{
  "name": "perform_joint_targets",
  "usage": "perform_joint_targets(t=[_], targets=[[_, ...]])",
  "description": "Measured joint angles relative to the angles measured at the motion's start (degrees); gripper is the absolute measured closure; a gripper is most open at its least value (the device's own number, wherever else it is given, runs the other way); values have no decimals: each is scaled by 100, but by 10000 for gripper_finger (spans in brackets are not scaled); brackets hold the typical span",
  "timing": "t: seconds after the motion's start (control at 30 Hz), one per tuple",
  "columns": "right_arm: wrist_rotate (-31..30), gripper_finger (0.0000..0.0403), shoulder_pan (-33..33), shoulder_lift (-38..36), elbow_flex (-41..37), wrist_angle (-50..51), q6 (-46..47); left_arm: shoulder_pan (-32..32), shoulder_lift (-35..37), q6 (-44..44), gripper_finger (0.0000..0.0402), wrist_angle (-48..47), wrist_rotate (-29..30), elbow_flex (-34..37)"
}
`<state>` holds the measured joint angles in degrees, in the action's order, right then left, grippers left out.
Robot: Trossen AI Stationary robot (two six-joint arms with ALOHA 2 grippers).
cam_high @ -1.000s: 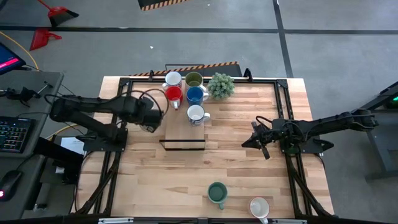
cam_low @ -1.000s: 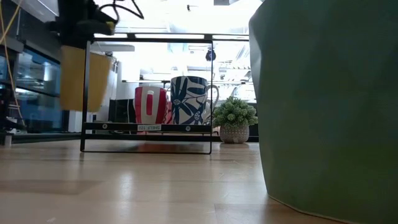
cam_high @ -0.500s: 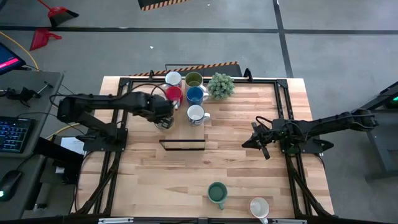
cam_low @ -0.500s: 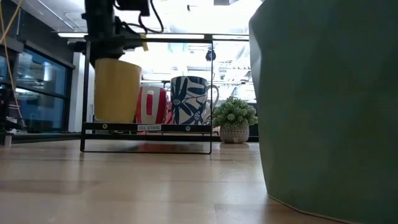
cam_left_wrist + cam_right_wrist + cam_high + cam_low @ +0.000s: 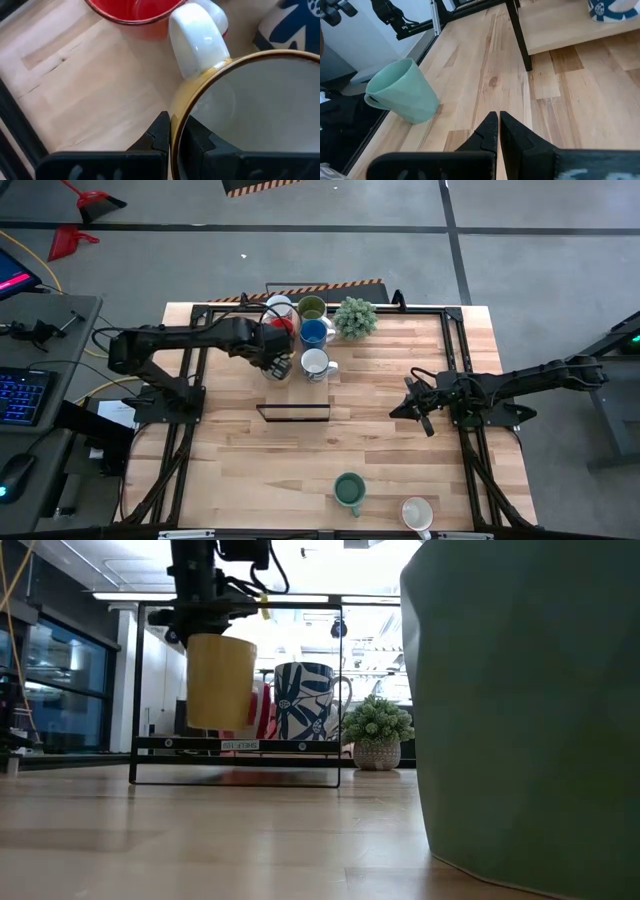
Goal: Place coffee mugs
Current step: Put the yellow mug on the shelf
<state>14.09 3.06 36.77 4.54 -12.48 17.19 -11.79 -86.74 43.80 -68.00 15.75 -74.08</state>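
1. A yellow mug (image 5: 221, 681) with a white interior hangs clear of the wooden platform (image 5: 296, 392), gripped by its rim in the left pincer (image 5: 177, 137). One finger is inside the rim and one outside, closed tight on the wall. Its white handle (image 5: 196, 38) points away from the pincer toward the red mug (image 5: 135, 12).
2. In the low view the yellow mug is suspended above the black rail (image 5: 235, 745) of the platform frame, directly below the pincer.
3. Just beyond the held mug stand the red mug and a blue-patterned mug (image 5: 304, 700). A white mug (image 5: 315, 364) sits on the platform just beside the pincer; further off at the rear are an olive green mug (image 5: 312, 307) and another white mug (image 5: 279, 304), partly hidden by the arm.
4. A small potted plant (image 5: 355, 317) stands past the mug group on the desk (image 5: 380, 440).
5. The right pincer (image 5: 498, 128) is fully closed and empty, low over the bare desk, well apart from the platform.
6. A teal mug (image 5: 402, 92) lies ahead of the right pincer, with a further white mug (image 5: 417, 514) near the desk's front edge.
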Motion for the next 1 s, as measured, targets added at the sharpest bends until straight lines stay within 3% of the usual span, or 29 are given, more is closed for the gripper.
perform_joint_targets(t=[0.4,1.0], targets=[[2,403,-1,1,0,71,49,101,2,493,392,-109,-207,0],[258,403,1,0,0,110,59,258,-262,556,392,91,-321,0]])
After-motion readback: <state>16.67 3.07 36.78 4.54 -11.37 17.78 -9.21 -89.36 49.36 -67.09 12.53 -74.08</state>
